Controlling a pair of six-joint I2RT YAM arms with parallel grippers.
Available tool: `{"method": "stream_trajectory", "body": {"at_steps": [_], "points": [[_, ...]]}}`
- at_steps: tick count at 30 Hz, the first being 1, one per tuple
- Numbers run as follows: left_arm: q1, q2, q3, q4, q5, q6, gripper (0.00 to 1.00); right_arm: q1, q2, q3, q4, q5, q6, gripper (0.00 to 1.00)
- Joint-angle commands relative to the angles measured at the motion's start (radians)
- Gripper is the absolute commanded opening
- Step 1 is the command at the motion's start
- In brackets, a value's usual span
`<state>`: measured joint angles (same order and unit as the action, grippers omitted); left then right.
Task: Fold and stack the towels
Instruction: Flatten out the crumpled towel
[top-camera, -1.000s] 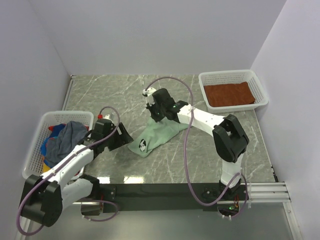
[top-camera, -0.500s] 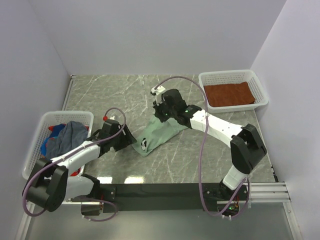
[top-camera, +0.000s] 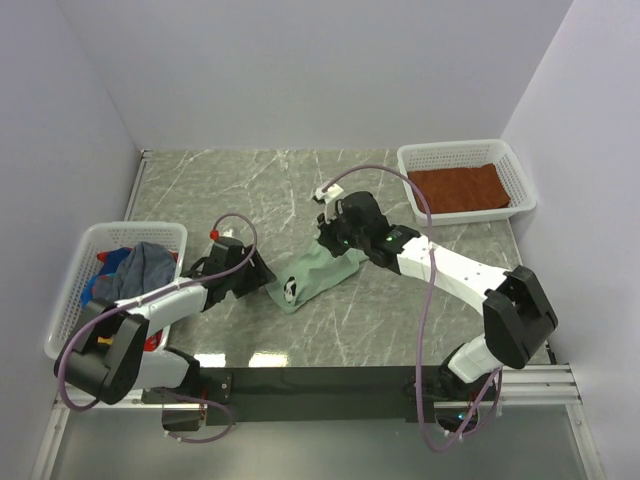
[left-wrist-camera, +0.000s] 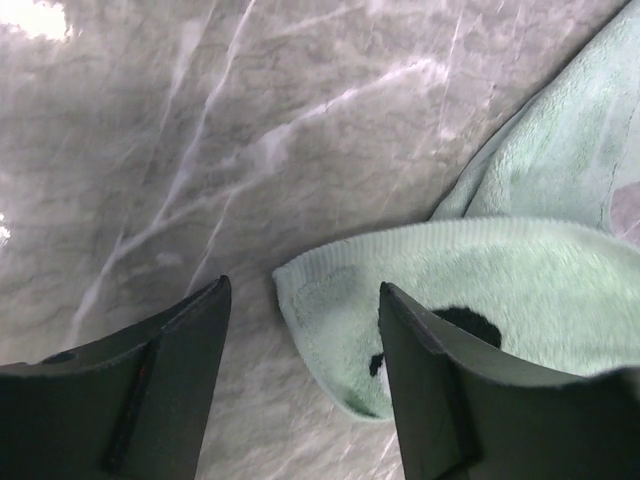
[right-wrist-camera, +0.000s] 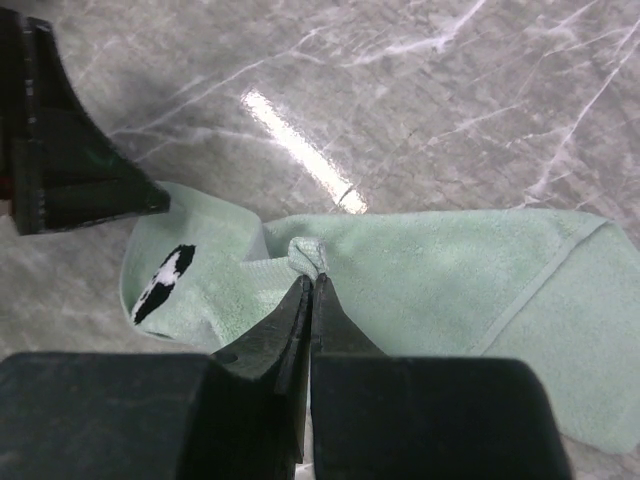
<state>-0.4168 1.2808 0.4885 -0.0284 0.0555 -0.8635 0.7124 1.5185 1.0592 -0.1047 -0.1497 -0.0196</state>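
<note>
The right claw (right-wrist-camera: 310, 285) pinches a raised tuck of the mint-green panda towel (right-wrist-camera: 430, 270), jaws pressed together, with cloth spreading to both sides below it on the marble table (top-camera: 230, 190). The left claw (left-wrist-camera: 303, 292) stands open, its 2 fingers (left-wrist-camera: 180, 370) flanking the towel's rounded corner. Behind the left claw, a slate-blue towel (top-camera: 142, 268) heaps in the left basket (top-camera: 120, 228). Well beyond the right claw, a rust-brown towel (top-camera: 458, 188) lies flat in the right basket (top-camera: 412, 160).

Lab booth: plain white walls (top-camera: 300, 70), marble-patterned table (top-camera: 230, 190).

Marble table (top-camera: 220, 190), left mesh basket (top-camera: 140, 228), right mesh basket (top-camera: 450, 150)
</note>
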Motion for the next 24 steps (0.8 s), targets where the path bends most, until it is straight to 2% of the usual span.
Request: {"method": "stream_trajectory", "body": {"at_steps": [1,7,15,18,24], "points": [[-0.014,0.043,0.007,0.047,-0.016,-0.012,0.65,-0.01,-0.061,-0.024,0.054,0.01,-0.006,0.0],[-0.082,0.113,0.058,-0.002,-0.084,0.001,0.59,-0.01,-0.076,-0.068,0.079,-0.002,0.012,0.0],[-0.105,0.206,0.093,-0.037,-0.129,-0.006,0.55,-0.013,-0.118,-0.133,0.102,0.019,0.018,0.0],[-0.125,0.236,0.113,-0.057,-0.149,-0.002,0.5,-0.013,-0.136,-0.159,0.103,0.021,0.018,0.0],[-0.175,0.272,0.151,-0.126,-0.184,0.0,0.34,-0.016,-0.159,-0.194,0.127,0.027,0.047,0.0]]}}
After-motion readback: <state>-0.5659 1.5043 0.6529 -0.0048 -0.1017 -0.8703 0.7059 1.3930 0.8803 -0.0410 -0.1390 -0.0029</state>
